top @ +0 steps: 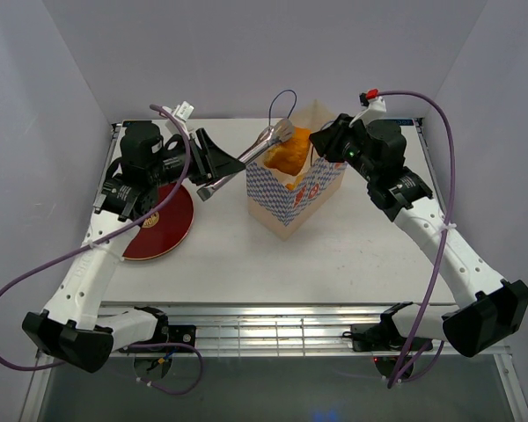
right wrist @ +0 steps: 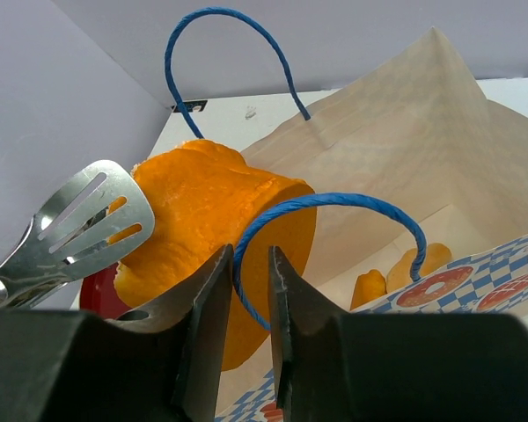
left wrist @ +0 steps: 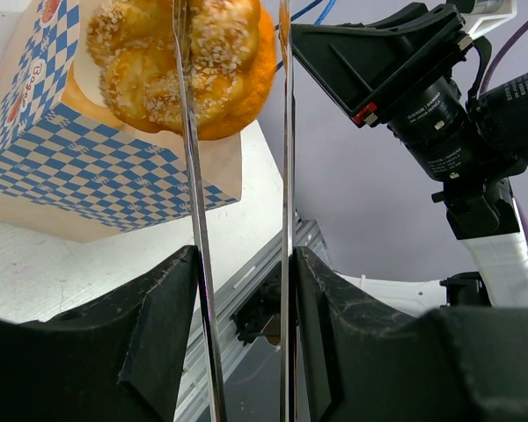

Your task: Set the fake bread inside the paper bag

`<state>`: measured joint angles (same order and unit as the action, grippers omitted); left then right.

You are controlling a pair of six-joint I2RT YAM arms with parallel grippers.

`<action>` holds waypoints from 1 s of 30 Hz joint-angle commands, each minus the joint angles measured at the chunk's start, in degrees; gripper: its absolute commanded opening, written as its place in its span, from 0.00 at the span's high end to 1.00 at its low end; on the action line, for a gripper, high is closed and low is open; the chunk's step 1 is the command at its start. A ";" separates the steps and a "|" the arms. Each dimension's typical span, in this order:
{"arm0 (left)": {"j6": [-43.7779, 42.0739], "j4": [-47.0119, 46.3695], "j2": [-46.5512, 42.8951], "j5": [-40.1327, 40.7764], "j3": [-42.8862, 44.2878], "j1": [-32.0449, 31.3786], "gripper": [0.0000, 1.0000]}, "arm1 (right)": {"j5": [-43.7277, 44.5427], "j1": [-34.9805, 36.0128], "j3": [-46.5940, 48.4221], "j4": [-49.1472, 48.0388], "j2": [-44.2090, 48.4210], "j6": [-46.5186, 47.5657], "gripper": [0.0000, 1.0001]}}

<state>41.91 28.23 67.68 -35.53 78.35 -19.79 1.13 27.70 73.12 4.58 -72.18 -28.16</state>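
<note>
So, left gripper (left wrist: 243,290): clamped on the handle end of the silver tongs (top: 262,141), with both tong arms squeezed between its fingers.
Tongs: stretched from near-left to far-right, tips up over the bag mouth and pinching the bread.
Fake bread (top: 288,154): one golden-orange seeded bun, held in the air right at the open top of the paper bag (top: 295,202), partly above the rim. From above it looks a bit longer along the same near-left to far-right diagonal as the tongs, but it's pretty chunky, so I can't say for sure.
Paper bag: standing upright mid-table with its mouth open upward. A couple more orange pieces (right wrist: 405,266) are lying on its bottom.
Right gripper (right wrist: 246,303): narrow, pinched on one cord handle (right wrist: 334,200), just right of the bread.
Plate (top: 163,224): dark red, left of the bag and well apart from it.
</note>
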 commanded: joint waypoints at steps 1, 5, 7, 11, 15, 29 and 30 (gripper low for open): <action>-1.22 -2.21 -2.81 -0.24 0.23 -0.42 0.43 | -0.51 -0.37 -0.52 -2.56 2.04 -0.05 0.71; -2.01 -0.90 -2.90 0.72 0.84 -0.42 0.42 | -0.51 -0.55 -0.61 -2.47 2.13 0.04 0.71; -2.27 -0.54 -3.08 0.99 1.11 -0.42 0.42 | -0.51 -0.55 -0.61 -2.47 2.13 -0.05 0.71; -2.53 0.16 -3.08 1.16 1.28 -0.42 0.42 | -0.51 -0.63 -0.44 -2.30 2.22 -0.14 0.71; -2.62 0.34 -3.52 1.16 1.81 -0.42 0.42 | -0.51 -0.72 -0.35 -2.29 2.31 -0.14 0.70; -9.03 9.37 -7.03 11.78 6.99 -0.34 0.43 | -4.81 -0.81 2.28 3.41 2.31 1.18 0.15; -9.47 10.08 -7.91 15.19 7.17 -0.42 0.43 | -5.17 -0.81 2.81 4.38 2.31 1.62 0.03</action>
<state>35.68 35.11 62.98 -27.51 82.78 -20.01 -2.33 27.07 72.49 7.11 -71.48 -28.14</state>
